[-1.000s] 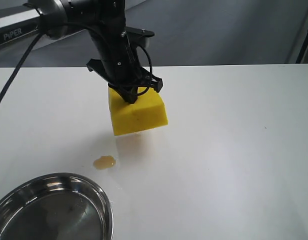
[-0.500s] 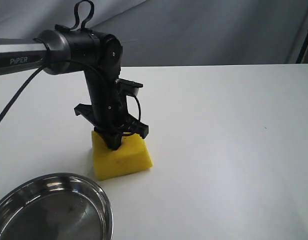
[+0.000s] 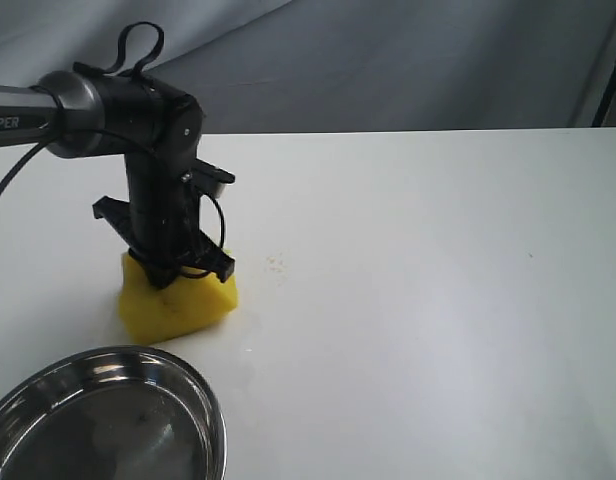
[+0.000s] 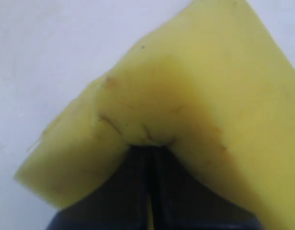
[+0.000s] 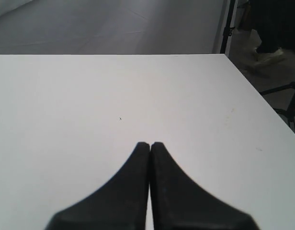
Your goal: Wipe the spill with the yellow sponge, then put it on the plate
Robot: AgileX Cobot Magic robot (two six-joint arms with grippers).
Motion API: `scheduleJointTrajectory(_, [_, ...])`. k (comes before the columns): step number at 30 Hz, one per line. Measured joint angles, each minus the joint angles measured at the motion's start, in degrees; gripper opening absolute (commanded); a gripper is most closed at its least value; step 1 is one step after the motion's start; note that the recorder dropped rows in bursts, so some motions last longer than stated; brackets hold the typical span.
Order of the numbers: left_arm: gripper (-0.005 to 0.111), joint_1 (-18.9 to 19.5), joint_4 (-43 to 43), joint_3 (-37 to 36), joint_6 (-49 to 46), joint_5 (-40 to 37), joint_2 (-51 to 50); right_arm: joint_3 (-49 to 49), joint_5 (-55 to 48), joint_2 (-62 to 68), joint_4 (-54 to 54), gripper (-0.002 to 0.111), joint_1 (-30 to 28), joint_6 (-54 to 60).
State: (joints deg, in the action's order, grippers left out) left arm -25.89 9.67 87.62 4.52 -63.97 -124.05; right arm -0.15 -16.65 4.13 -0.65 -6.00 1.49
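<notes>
The yellow sponge [image 3: 178,300] rests pressed on the white table, just beyond the steel plate [image 3: 213,410] at the lower left. My left gripper [image 3: 168,275] is shut on the sponge from above, pinching its top so the foam [image 4: 186,105] bulges round the black fingers [image 4: 133,191]. No puddle shows; only a faint speckled trace [image 3: 276,263] lies right of the sponge. My right gripper [image 5: 150,143] is shut with nothing in it, over bare table, and is out of the exterior view.
The left arm [image 3: 78,100] and its cable reach in from the left edge. The table's far edge [image 3: 438,130] meets a grey backdrop. In the right wrist view the table's corner [image 5: 224,55] shows, with stand legs [image 5: 281,91] beyond it.
The left gripper came down with the sponge onto the puddle, then dragged it left across the table. The amber puddle is no longer visible. The right gripper's earlier state is not shown.
</notes>
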Motion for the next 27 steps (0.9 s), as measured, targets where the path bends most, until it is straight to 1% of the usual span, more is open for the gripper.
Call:
scheduleJointTrajectory(5, [0.0, 3.2, 4.9, -0.1, 0.8, -0.1, -0.1, 0.0, 0.0, 0.0, 0.0, 0.0, 0.0, 0.0])
scheduleJointTrajectory(8, [0.0, 3.2, 5.4, -0.2, 0.7, -0.1, -0.1, 0.0, 0.0, 0.0, 0.0, 0.0, 0.0, 0.0])
scheduleJointTrajectory(10, [0.0, 2.0, 6.0, -0.2, -0.5, -0.1, -0.1, 0.0, 0.0, 0.0, 0.0, 0.0, 0.0, 0.0])
scheduleJointTrajectory(12, [0.0, 0.0, 7.2, -0.2, -1.3, -0.2, -0.2, 0.0, 0.0, 0.0, 0.0, 0.0, 0.0, 0.0])
scheduleJointTrajectory(16, [0.0, -5.9, 8.0, -0.3, -3.7, 1.0, -0.2, 0.0, 0.0, 0.0, 0.0, 0.0, 0.0, 0.0])
scheduleJointTrajectory(17, [0.0, -9.2, 5.9, 0.4, -5.0, 2.5, -0.2, 0.0, 0.0, 0.0, 0.0, 0.0, 0.0, 0.0])
scheduleJointTrajectory(18, [0.0, -11.0, 4.1, 1.0, -5.9, 3.4, -0.2, 0.0, 0.0, 0.0, 0.0, 0.0, 0.0, 0.0])
scheduleJointTrajectory(19, [0.0, -13.9, 0.5, 2.3, -7.2, 4.6, -0.3, 0.0, 0.0, 0.0, 0.0, 0.0, 0.0, 0.0])
scheduleJointTrajectory(20, [0.0, -15.4, -1.3, 3.1, -8.0, 5.1, -0.5, 0.0, 0.0, 0.0, 0.0, 0.0, 0.0, 0.0])
scheduleJointTrajectory(21, [0.0, -18.2, -3.6, 4.5, -9.4, 5.8, -0.7, 0.0, 0.0, 0.0, 0.0, 0.0, 0.0, 0.0])
scheduleJointTrajectory(23, [0.0, -20.8, -4.2, 5.6, -10.1, 6.6, -1.1, 0.0, 0.0, 0.0, 0.0, 0.0, 0.0, 0.0])
scheduleJointTrajectory(25, [0.0, -21.3, -3.8, 6.5, -10.3, 6.5, -2.2, 0.0, 0.0, 0.0, 0.0, 0.0, 0.0, 0.0])
scheduleJointTrajectory(27, [0.0, -20.3, -2.2, 7.0, -10.1, 6.4, -4.0, 0.0, 0.0, 0.0, 0.0, 0.0, 0.0, 0.0])
